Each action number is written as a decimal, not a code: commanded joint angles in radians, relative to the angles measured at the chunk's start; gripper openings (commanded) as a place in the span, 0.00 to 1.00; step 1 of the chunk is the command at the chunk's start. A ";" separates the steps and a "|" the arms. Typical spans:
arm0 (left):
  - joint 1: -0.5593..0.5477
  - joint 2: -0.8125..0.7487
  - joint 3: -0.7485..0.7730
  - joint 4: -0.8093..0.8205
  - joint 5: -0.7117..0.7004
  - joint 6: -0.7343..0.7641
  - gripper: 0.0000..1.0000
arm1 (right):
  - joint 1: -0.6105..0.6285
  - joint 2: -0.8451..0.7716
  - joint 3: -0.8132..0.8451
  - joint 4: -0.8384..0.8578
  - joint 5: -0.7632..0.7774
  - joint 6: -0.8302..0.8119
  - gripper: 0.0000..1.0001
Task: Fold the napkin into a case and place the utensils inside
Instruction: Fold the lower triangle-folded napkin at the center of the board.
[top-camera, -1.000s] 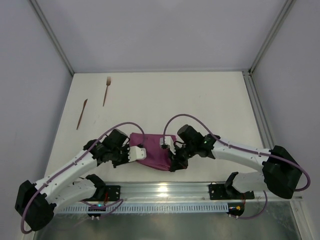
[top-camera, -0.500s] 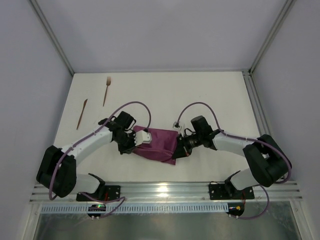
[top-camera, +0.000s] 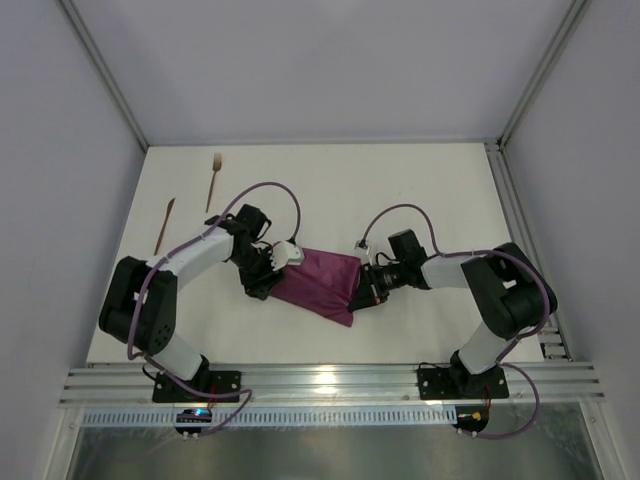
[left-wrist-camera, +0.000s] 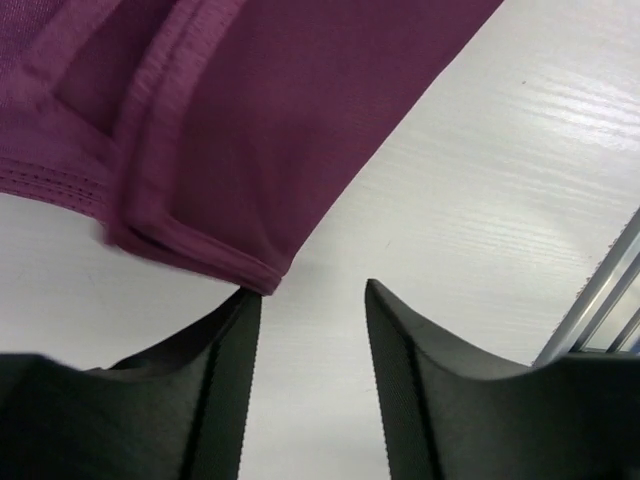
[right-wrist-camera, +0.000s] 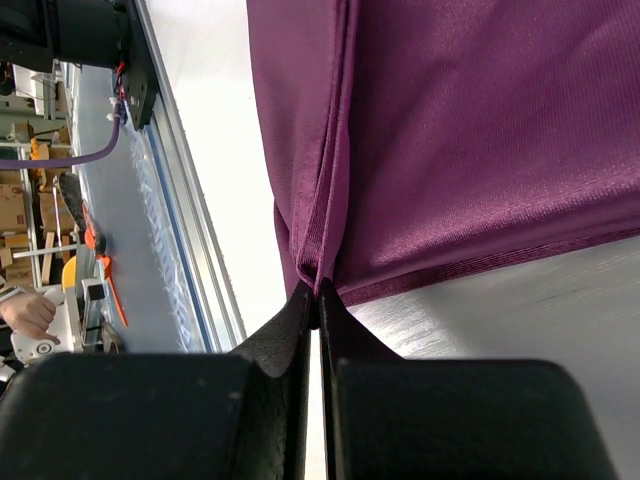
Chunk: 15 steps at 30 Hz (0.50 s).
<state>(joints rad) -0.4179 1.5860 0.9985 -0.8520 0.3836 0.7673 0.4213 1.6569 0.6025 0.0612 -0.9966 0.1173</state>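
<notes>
white arm links (top-camera: 190, 260), black joints (top-camera: 135, 306), looping purple cables (top-camera: 265, 184); black ridged fingers (left-wrist-camera: 225, 385)

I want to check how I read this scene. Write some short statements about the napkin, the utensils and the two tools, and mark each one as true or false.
1. The right tool is shut on a folded edge of the napkin. True.
2. The left tool is clamped on the napkin. False: its jaws stand apart, and the napkin's corner lies by one fingertip, not between them.
3. The fork and the knife are inside the napkin. False: both lie bare on the table, at its far left, apart from the napkin.
4. The napkin lies between the two tools. True.
</notes>
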 joint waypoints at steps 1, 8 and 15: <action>0.013 -0.020 0.035 -0.015 0.113 0.033 0.50 | 0.001 -0.002 0.040 0.003 -0.008 -0.005 0.04; 0.018 -0.047 0.012 0.027 0.143 0.053 0.58 | 0.002 0.018 0.059 -0.012 -0.007 -0.014 0.04; 0.068 -0.040 0.015 0.186 0.075 -0.120 0.56 | 0.001 0.058 0.117 -0.107 0.019 -0.028 0.04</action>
<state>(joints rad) -0.3801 1.5642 1.0004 -0.7597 0.4694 0.7277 0.4213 1.7039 0.6720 0.0025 -0.9890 0.1081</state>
